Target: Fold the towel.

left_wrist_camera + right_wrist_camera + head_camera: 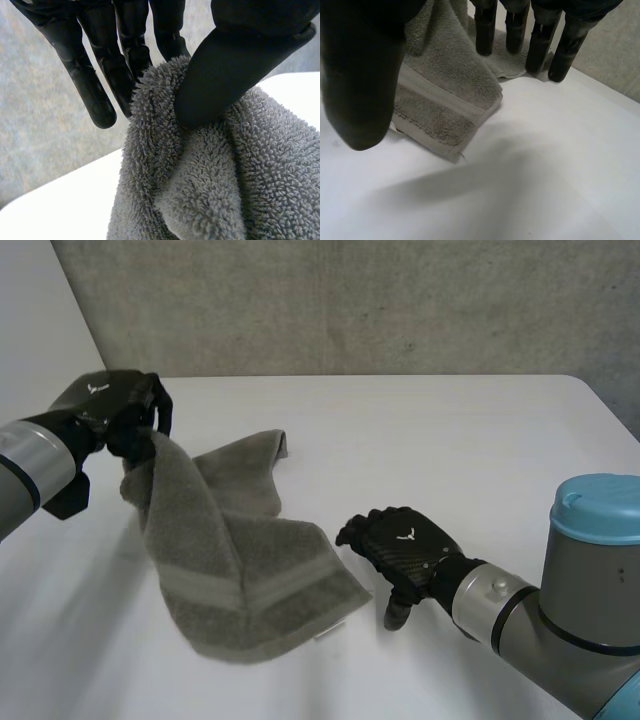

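A grey towel (240,560) lies partly on the white table (450,450), one end lifted at the left. My left hand (115,410) holds that raised end above the table. Its thumb (225,75) pinches the towel (210,180) against the fingers (125,55). My right hand (400,540) hovers open above the table just right of the towel's near right corner. In the right wrist view its straight fingers (540,45) and thumb (360,85) hover over the table beside the towel's banded edge (445,105), touching no cloth.
A grey wall (350,300) runs behind the table. The table's right edge (610,410) slants down past my right arm (590,580). Bare table lies to the right and behind the towel.
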Robot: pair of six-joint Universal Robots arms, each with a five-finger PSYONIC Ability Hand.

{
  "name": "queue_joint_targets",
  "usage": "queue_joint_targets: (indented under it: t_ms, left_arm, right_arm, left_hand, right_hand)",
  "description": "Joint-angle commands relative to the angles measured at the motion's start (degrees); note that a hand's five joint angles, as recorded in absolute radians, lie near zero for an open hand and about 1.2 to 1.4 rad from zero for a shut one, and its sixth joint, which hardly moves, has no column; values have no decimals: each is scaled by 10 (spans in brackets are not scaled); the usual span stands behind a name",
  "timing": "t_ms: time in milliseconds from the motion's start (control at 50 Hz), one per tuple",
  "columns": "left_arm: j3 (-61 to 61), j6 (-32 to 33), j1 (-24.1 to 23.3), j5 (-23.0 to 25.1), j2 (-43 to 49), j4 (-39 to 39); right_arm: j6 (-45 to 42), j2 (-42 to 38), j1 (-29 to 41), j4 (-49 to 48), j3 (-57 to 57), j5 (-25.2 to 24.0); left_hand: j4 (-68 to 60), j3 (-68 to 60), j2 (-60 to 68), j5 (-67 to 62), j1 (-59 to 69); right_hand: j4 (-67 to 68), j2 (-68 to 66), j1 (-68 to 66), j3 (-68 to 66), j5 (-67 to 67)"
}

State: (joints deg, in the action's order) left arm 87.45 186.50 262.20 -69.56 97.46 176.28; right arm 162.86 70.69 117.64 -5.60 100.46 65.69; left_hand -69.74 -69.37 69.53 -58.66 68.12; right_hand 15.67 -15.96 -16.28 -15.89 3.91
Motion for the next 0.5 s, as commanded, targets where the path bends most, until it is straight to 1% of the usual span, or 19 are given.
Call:
queue_joint_targets:
  t_ms: [20, 40, 80, 100, 140, 200, 240, 320, 360, 380, 400, 420, 460, 480, 500]
  left_arm:
    - [-19, -24, -27, -2, -21, -2]
    - [-19, -24, -27, -2, -21, -2]
    - [-20, -32, -40, -2, -22, -2]
    - [-20, -32, -40, -2, -22, -2]
    - [-19, -38, -51, -2, -22, -2]
    - [-18, -39, -57, -2, -22, -3]
    - [-15, -39, -68, -2, -22, -3]
    - [-11, -39, -77, -3, -25, -3]
    - [-10, -39, -80, -2, -38, -7]
    - [-10, -39, -80, -2, -38, -7]
    - [-9, -39, -80, -2, -45, -8]
    - [-9, -39, -80, -2, -45, -9]
    - [-7, -41, -81, -2, -54, -11]
    - [-7, -41, -81, -2, -54, -11]
    - [-6, -46, -81, -2, -60, -12]
  right_arm:
    - [111, -18, 25, 2, -30, 1]
    - [112, -18, 25, 2, -30, 0]
    - [171, -41, 36, 2, -55, 5]
    - [171, -41, 36, 2, -55, 5]
    - [223, -63, 53, 2, -83, 5]
    - [245, -75, 62, 2, -99, 5]
    - [277, -96, 74, -4, -135, 9]
    - [287, -124, 87, -7, -181, 20]
    - [287, -162, 101, -6, -244, 36]
    - [287, -162, 101, -6, -244, 37]
    - [291, -187, 102, 1, -279, 37]
    - [291, -187, 102, 1, -280, 37]
    - [293, -233, 107, 15, -342, 37]
    - [293, -233, 107, 15, -342, 37]
    - [293, -255, 109, 24, -372, 35]
  left_hand:
    - [-103, -106, 105, -113, 119]
    - [-103, -106, 105, -113, 119]
    - [-103, -106, 105, -113, 119]
    - [-103, -106, 105, -113, 119]
    - [-103, -106, 105, -113, 119]
    - [-103, -106, 105, -113, 119]
    - [-103, -106, 105, -113, 119]
    - [-103, -106, 105, -113, 119]
    - [-103, -106, 105, -113, 119]
    - [-103, -106, 105, -113, 119]
    - [-103, -106, 105, -113, 119]
    - [-103, -106, 105, -113, 119]
    - [-103, -106, 105, -113, 119]
    - [-103, -106, 105, -113, 119]
    - [-103, -106, 105, -113, 119]
  right_hand:
    - [-57, 60, 63, 59, -39]
    - [-57, 60, 63, 59, -39]
    - [-57, 60, 63, 59, -39]
    - [-57, 60, 63, 59, -39]
    - [-57, 60, 63, 59, -39]
    - [-57, 60, 63, 59, -39]
    - [-57, 60, 63, 59, -39]
    - [-57, 60, 63, 59, -39]
    - [-57, 60, 63, 59, -39]
    - [-57, 60, 63, 59, -39]
    - [-57, 60, 63, 59, -39]
    - [-57, 60, 63, 59, -39]
    - [-57, 60, 63, 59, -39]
    - [-57, 60, 63, 59, -39]
    - [-57, 60, 63, 59, -39]
